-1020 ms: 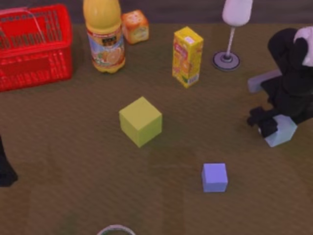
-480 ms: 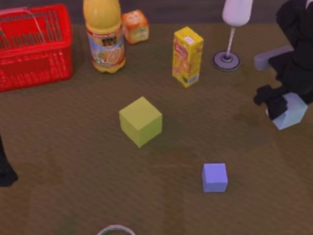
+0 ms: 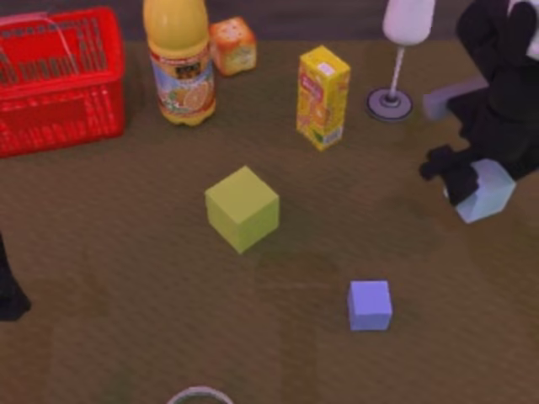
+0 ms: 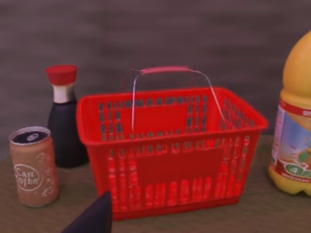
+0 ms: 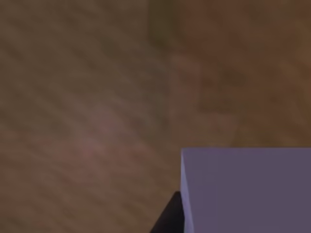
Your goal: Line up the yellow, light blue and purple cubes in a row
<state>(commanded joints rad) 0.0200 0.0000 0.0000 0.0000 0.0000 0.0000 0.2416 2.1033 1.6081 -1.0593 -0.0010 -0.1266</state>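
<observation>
top view, biggest first: yellow cube [image 3: 242, 208] just left of frame centre, well apart from both arms. light blue cube [image 3: 486, 190] at the right edge, mid-height, pinched in the right gripper [image 3: 461, 180] and seemingly off the table; dark fingers closed on its left side. purple cube [image 3: 370, 305] lower right of centre, alone, well below and left of the carried cube.

step in hand, by judgement: carrying the light blue cube toward the row. next move calls for bringing it leftward and down the frame to a spot in line with yellow and purple, square to them, then lowering before letting go. spacing wants care, to avoid nudging the small purple one.

right wrist view: cube face [image 5: 248, 189] filling the lower right, one dark finger [image 5: 167, 218] beside it.

left gripper [image 3: 10, 290] parked at the left edge, lower half; fingers' state not discernible. left wrist view: red basket [image 4: 170, 145], soy sauce bottle, coffee can, orange juice bottle and one dark fingertip.
</observation>
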